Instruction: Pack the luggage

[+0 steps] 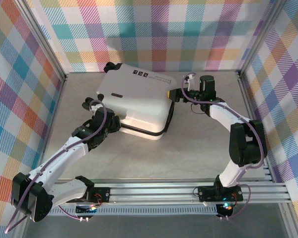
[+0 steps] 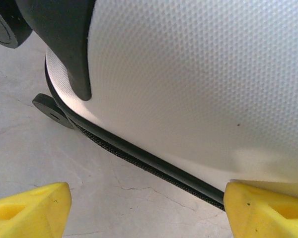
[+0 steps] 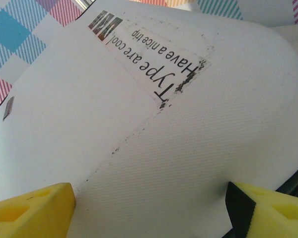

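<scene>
The luggage (image 1: pixel 134 96), a white hard-shell suitcase, lies flat mid-table with its lid down and a black zipper seam (image 2: pixel 149 161) along its near edge. My left gripper (image 1: pixel 111 124) sits low at the near-left corner, open. In the left wrist view my left gripper (image 2: pixel 146 208) has the seam and bare table between its yellow fingertips (image 2: pixel 35 210). My right gripper (image 1: pixel 176 94) is at the case's right side, open. In the right wrist view my right gripper (image 3: pixel 149 208) hovers over the white shell (image 3: pixel 154 148), close to the printed label (image 3: pixel 164 64).
A black wheel (image 2: pixel 52 111) pokes out at the case's corner, and another wheel (image 1: pixel 111 66) shows at the far left. Checkered walls (image 1: pixel 20 74) and metal posts close in three sides. An aluminium rail (image 1: pixel 188 191) runs along the near edge. Bare tabletop (image 1: pixel 139 158) lies in front of the case.
</scene>
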`<state>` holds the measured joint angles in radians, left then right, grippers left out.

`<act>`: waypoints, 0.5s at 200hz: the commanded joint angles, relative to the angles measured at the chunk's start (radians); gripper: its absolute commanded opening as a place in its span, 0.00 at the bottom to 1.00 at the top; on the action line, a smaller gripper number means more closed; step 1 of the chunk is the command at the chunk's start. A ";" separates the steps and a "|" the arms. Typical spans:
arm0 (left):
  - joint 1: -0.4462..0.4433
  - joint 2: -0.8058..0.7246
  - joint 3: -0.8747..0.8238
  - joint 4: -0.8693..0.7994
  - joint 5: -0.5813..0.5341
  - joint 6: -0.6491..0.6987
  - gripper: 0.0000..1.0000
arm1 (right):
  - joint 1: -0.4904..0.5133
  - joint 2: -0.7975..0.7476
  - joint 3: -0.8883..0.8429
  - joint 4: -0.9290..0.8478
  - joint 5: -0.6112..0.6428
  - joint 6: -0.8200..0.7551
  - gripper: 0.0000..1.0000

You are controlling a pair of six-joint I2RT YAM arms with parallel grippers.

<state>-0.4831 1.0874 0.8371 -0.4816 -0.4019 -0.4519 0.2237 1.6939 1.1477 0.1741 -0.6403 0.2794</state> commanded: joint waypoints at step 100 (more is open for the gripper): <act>-0.026 -0.126 -0.092 0.158 0.239 -0.114 0.75 | -0.003 0.217 0.462 -0.321 0.056 -0.038 0.84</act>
<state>-0.4889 0.9520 0.7685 -0.4252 -0.2443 -0.5232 0.2230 1.8427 1.5200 -0.0597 -0.5507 0.2718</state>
